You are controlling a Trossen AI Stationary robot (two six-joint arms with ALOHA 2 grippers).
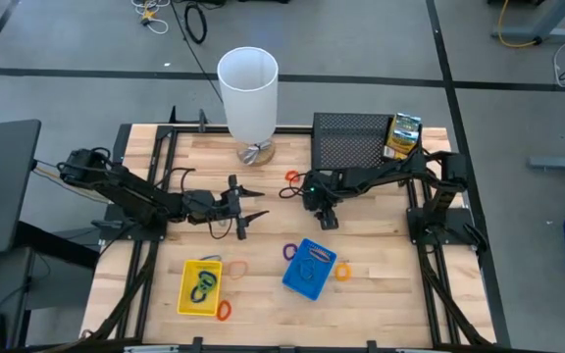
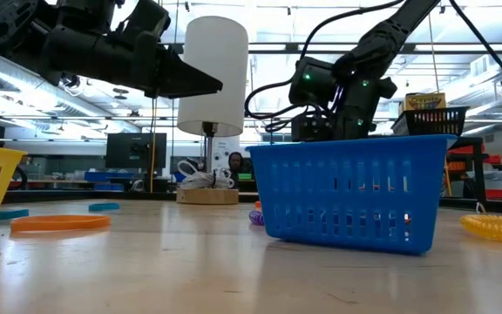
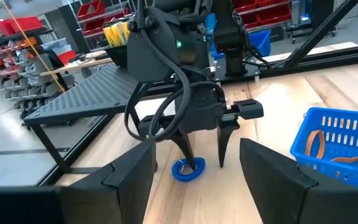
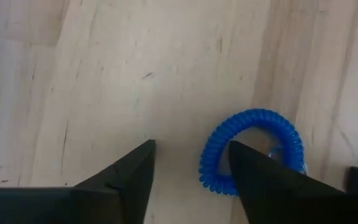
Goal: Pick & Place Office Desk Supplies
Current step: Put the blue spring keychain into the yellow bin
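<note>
- Progress, judged: task is partly done. Some loops are already binned, several are left loose on the table [image 1: 381, 294] w/ one being approached.
- Right gripper [image 1: 323, 210] is seen at frame centre in the high view, pointed down. Fingers are spread, nothing pinched yet; blue coiled loop [image 4: 253, 151] lies flat on the wood, w/ one fingertip planted inside the ring per the left wrist view.
- Left gripper [image 1: 245, 209] is held left of centre, fingers spread & empty, aimed toward the right gripper.
- Blue tray [image 1: 309, 268], lower centre: a few loops are held inside, incl. an orange one [image 3: 316, 142]; exact count can't be told.
- Yellow tray [image 1: 201, 286], lower left: dark & green loops are seen inside.
- Loose loops left: red-orange [image 1: 224, 310] right of the yellow tray, orange [image 1: 236, 267] beside it, purple [image 1: 289, 251] & yellow [image 1: 343, 271] flanking the blue tray, orange-red [image 1: 291, 177] upper centre.
- Green-yellow box [image 1: 403, 135] is sat by the black mesh rack [image 1: 349, 140], upper right; untouched.
</note>
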